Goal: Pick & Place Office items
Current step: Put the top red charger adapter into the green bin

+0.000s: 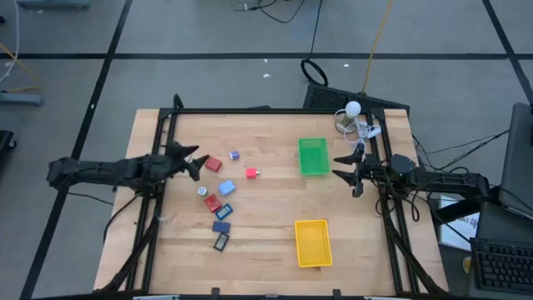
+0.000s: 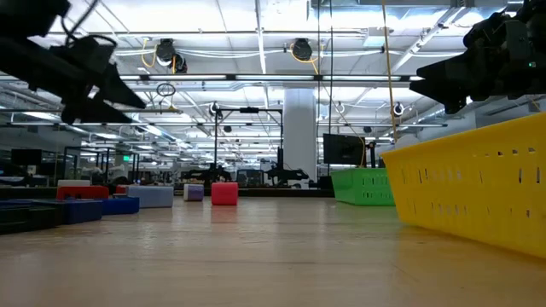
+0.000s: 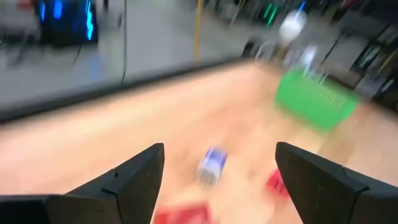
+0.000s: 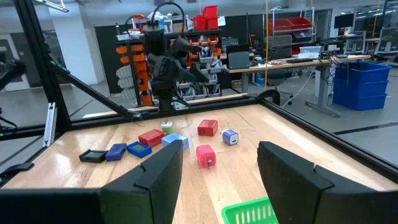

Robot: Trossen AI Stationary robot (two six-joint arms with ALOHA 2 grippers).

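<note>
Wooden table [image 1: 266, 242] before you holds a yellow tray [image 1: 312, 242] near its front and a green tray [image 1: 313, 156] farther back. Your left gripper [image 1: 193, 161] hovers with jaws wide beside the scattered office items [image 1: 221, 188]. Your right gripper [image 1: 346, 169] waits empty, jaws parted, by the green tray.

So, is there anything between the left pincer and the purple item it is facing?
Nothing visible. The left pincer is open above the table, and the purple item lies just ahead on bare wood. The red block sits beside that line, not on it.
</note>
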